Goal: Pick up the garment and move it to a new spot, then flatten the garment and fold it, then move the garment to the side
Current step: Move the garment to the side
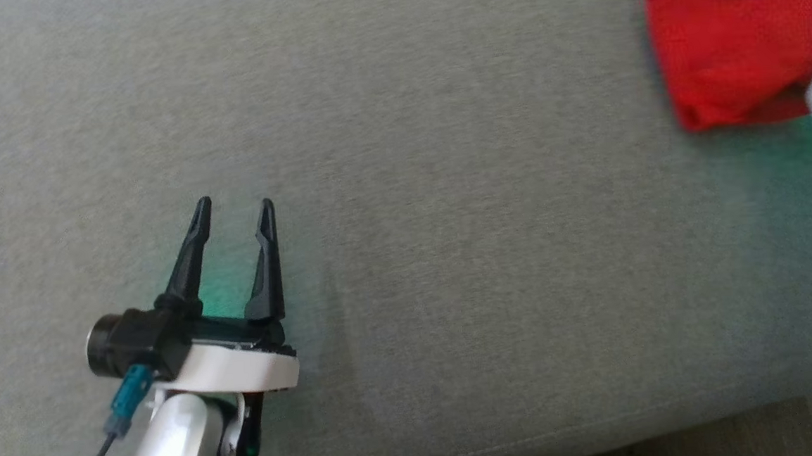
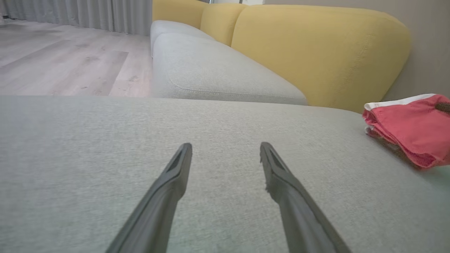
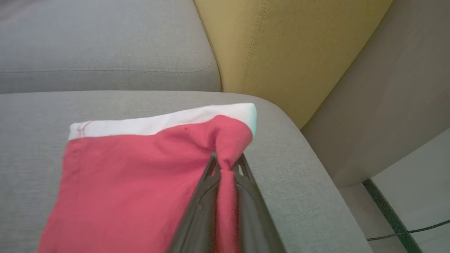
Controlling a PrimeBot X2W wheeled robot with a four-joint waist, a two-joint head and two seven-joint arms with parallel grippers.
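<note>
One red garment (image 1: pixel 726 46) lies folded on the sofa (image 1: pixel 450 253), far right. Your right gripper (image 3: pixel 227 160) pinches its edge, jaws clenched on cloth. Your left gripper (image 1: pixel 234 203) stands apart, jaws spread.

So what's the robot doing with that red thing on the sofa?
It's handling a red garment with a white band, which lies folded in layers near a corner of the grey seat cushion, by the yellow backrest. The right end effector is shut on a pinch of its edge. The left end effector is open and holds nothing, over bare cushion away from the cloth. It's probably shifting the garment aside.
</note>
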